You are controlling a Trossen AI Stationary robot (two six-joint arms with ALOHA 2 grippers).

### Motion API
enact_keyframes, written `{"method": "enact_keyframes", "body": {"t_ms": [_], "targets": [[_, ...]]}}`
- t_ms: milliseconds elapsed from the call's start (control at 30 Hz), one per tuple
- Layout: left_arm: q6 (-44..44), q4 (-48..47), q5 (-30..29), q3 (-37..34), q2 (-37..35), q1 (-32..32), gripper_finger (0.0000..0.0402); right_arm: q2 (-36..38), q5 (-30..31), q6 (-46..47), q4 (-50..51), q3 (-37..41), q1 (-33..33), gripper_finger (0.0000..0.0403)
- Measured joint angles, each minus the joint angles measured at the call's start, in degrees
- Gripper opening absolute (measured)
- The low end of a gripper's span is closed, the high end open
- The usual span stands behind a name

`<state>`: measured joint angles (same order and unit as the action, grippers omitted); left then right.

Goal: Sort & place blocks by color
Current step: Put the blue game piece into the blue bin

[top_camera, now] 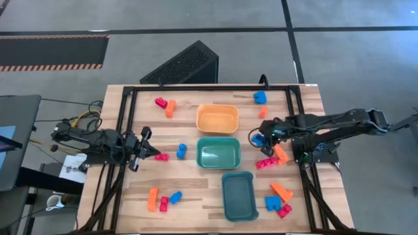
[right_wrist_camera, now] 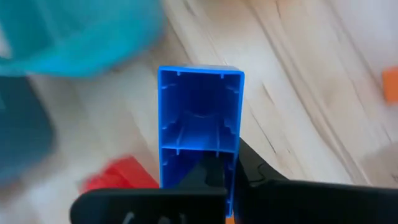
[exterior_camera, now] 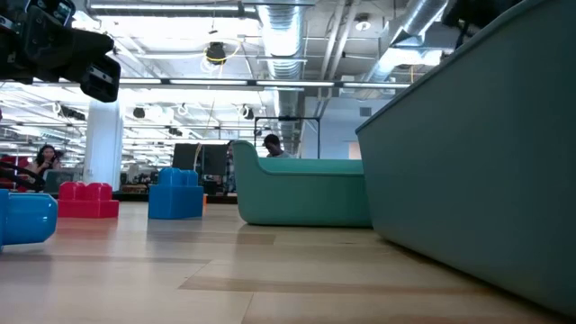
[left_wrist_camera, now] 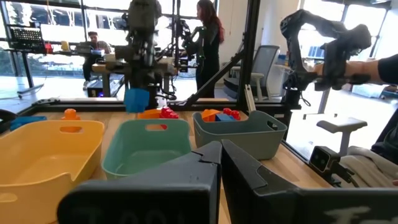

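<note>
From above, a pale wood-plank tabletop was seen, with an orange bin, a teal bin and a grey-teal bin down its middle. Small glossy plastic blocks lay scattered on both sides. The right hand was clamped on a blue block right of the teal bin; the left hand was closed, beside a red block.

At table height, studded blue and red blocks stood before an open office with exposed ducts.

In the right wrist view, the held block's hollow ribbed underside was shown.
</note>
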<state>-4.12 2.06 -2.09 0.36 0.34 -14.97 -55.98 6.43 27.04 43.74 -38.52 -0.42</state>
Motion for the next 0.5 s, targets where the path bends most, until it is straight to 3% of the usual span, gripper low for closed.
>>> {"method": "enact_keyframes", "body": {"t_ms": [233,500], "targets": [[0.0,-0.02,0.0,0.0,0.01,0.0,0.0,6.19,0.53,1.33,-12.21,-0.11,6.76,0.0003],[0.0,-0.02,0.0,0.0,0.02,0.0,0.0,4.87,1.23,1.04,-22.76,-0.11,16.59,0.0004]]}}
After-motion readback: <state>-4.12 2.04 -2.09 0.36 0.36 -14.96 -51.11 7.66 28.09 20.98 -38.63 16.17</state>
